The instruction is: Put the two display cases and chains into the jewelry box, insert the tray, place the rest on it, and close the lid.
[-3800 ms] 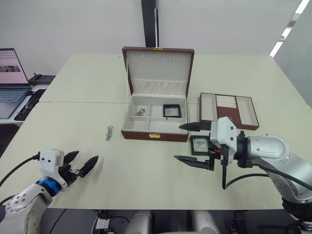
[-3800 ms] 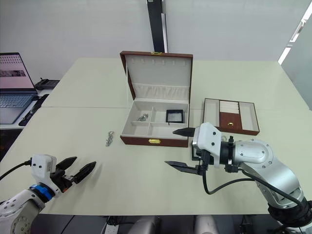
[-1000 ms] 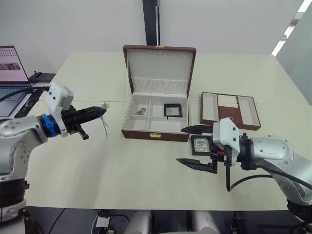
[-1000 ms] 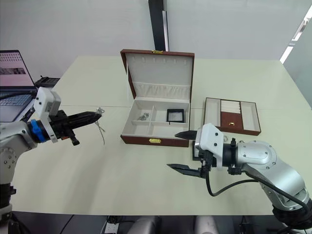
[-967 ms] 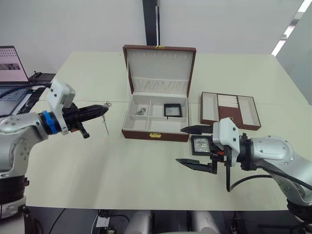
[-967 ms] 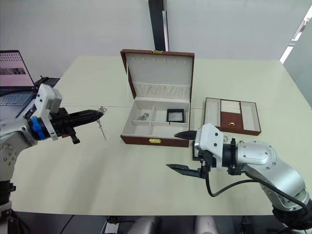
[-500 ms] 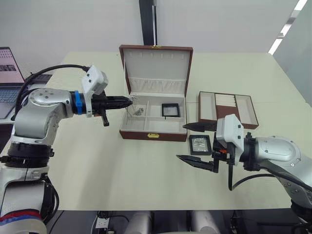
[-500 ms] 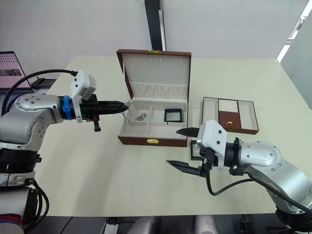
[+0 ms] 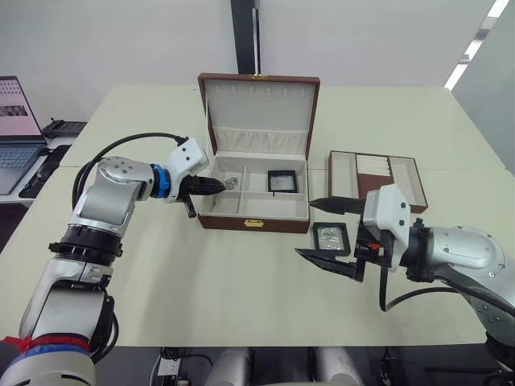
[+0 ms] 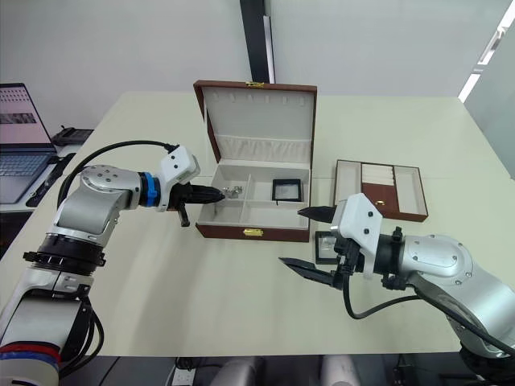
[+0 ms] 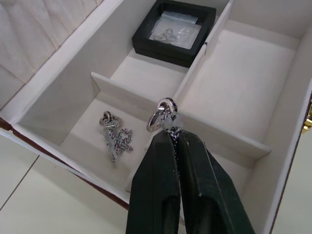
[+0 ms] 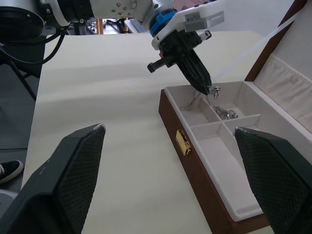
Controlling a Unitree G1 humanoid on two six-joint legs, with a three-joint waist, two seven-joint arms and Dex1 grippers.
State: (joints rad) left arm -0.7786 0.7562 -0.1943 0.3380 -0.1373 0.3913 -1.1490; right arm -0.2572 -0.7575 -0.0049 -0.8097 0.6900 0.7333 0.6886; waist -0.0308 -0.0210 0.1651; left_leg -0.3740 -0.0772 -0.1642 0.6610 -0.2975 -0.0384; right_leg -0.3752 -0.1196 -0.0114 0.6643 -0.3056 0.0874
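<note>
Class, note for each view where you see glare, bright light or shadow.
Left eye view: a bright strip light at the upper right, a faint shadow on the table beside the left arm. Left wrist view: pale glare on the display case window, soft shadows beside the jewelry box dividers.

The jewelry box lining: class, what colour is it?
Cream, against the reddish-brown wood of the jewelry box. The lining shows best in the left wrist view.

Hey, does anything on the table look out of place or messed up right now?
Nothing looks spilled or damaged. One display case lies on the table by the front right corner of the jewelry box, not yet inside; the other sits in a rear compartment. The left gripper holds a chain over the box, above another chain already inside.
</note>
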